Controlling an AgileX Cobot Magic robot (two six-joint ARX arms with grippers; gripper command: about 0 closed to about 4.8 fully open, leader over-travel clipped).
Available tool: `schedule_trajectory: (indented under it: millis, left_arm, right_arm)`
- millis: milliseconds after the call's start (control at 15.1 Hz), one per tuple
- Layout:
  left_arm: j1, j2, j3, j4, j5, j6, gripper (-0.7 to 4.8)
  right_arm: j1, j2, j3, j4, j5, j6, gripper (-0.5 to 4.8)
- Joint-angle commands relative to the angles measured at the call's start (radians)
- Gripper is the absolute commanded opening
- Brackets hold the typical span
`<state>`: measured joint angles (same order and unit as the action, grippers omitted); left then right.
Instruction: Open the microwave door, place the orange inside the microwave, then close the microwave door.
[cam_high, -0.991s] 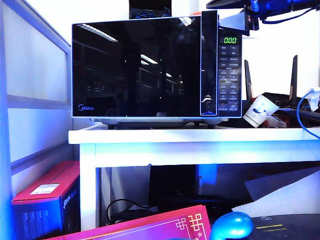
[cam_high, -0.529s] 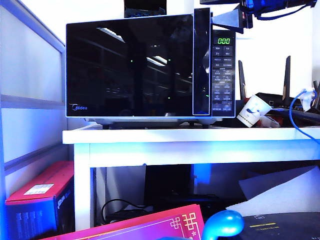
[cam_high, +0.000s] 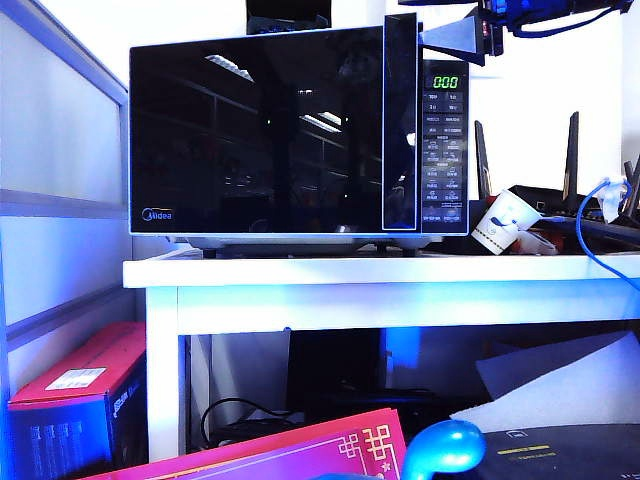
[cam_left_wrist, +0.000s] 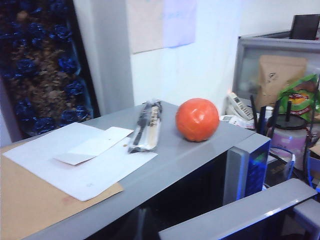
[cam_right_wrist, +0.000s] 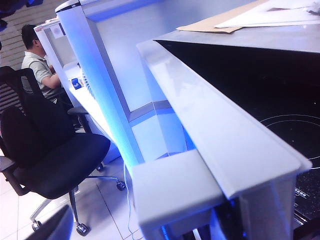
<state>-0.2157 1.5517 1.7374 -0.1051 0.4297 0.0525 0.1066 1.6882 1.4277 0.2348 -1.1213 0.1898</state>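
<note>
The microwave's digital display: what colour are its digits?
Green, on the display of the microwave; clearest in the exterior view.

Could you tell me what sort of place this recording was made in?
Most likely an office: a man sits at a partitioned desk near a wheeled office chair, and a desk phone sits behind the microwave.

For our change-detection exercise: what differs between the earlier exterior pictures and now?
Only the view changed: microwave, table and paper cup all sit slightly further left together. Unchanged: right gripper at the top corner of the microwave door. The orange lies atop the microwave, near the left gripper.
</note>
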Motion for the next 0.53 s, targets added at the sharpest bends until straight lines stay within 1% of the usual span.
schedule_trajectory:
  millis: [66, 132, 198, 264, 529]
  left_arm:
    - [-0.014, 0.014, 0.003, 0.010, 0.003, 0.002, -0.05]
    - [-0.021, 0.016, 0.003, 0.010, 0.003, 0.001, -0.05]
    - [-0.021, 0.017, 0.003, 0.010, 0.002, 0.001, -0.05]
    - [-0.021, 0.017, 0.004, 0.010, 0.001, 0.001, -0.05]
    - [-0.021, 0.017, 0.004, 0.010, 0.001, 0.001, -0.05]
  right_arm:
    - [0.021, -0.012, 0.010, 0.053, -0.041, -0.007, 3.60]
    - [0.015, -0.012, 0.010, 0.050, -0.040, -0.007, 3.98]
    - [0.013, -0.012, 0.010, 0.050, -0.040, -0.007, 4.49]
    - [0.001, -0.012, 0.010, 0.046, -0.033, -0.006, 4.64]
    - [-0.015, -0.012, 0.010, 0.045, -0.013, -0.006, 4.63]
